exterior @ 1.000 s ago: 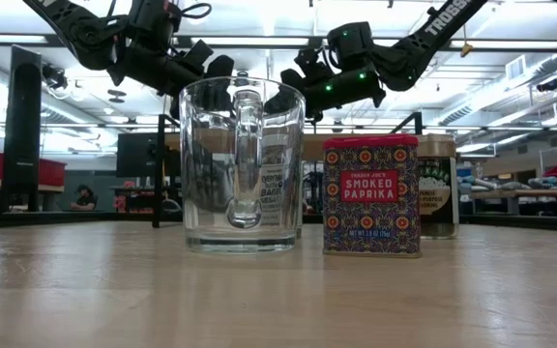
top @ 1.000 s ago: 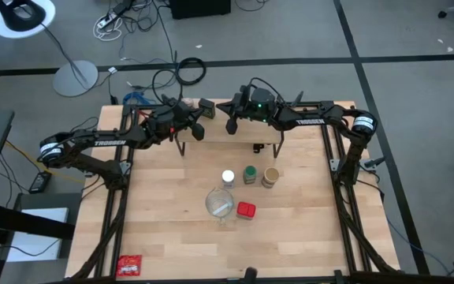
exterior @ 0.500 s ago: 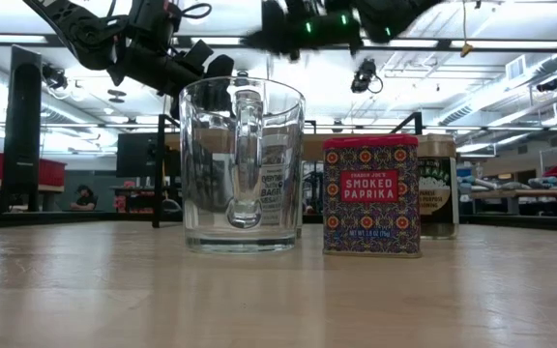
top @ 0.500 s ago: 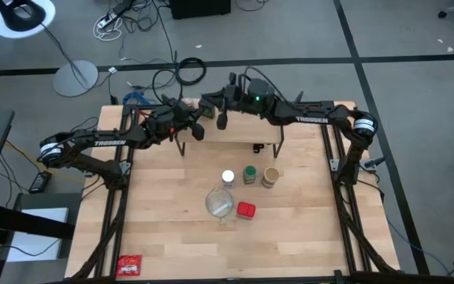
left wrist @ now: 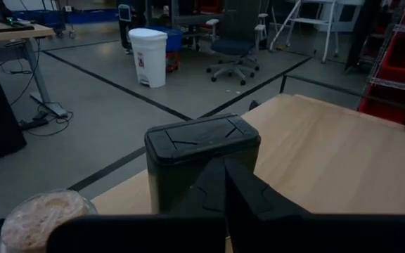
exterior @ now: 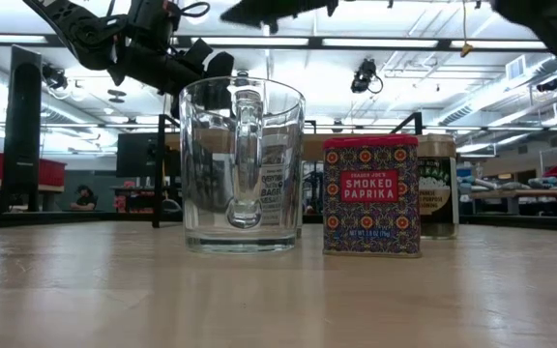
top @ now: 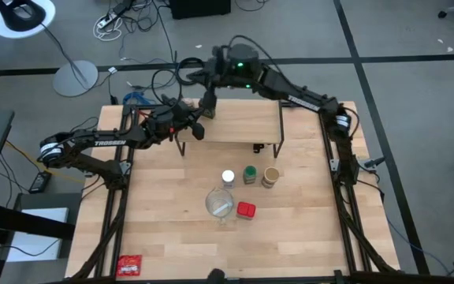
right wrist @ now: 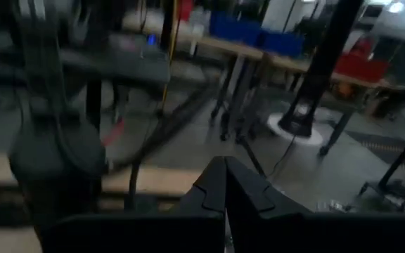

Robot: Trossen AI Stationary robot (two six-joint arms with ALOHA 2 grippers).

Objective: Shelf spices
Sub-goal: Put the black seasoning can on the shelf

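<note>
Both closed, empty grippers, left (top: 199,131) and right (top: 208,106), hover beside the light-wood, black-legged shelf (top: 235,126); 4 spice containers (top: 248,174) await shelving.

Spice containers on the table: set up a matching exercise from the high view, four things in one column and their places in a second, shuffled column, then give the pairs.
Things:
1. red tin
2. green-lidded jar
3. dark green tin
4. flat red packet

Places:
A. middle of the three-jar row, in front of the shelf
B. near left corner of the table, far from everything else
C. beside the clear glass vessel, on its right
D. on the shelf's left end, in front of the left gripper

Pairs: 1-C, 2-A, 3-D, 4-B
</note>
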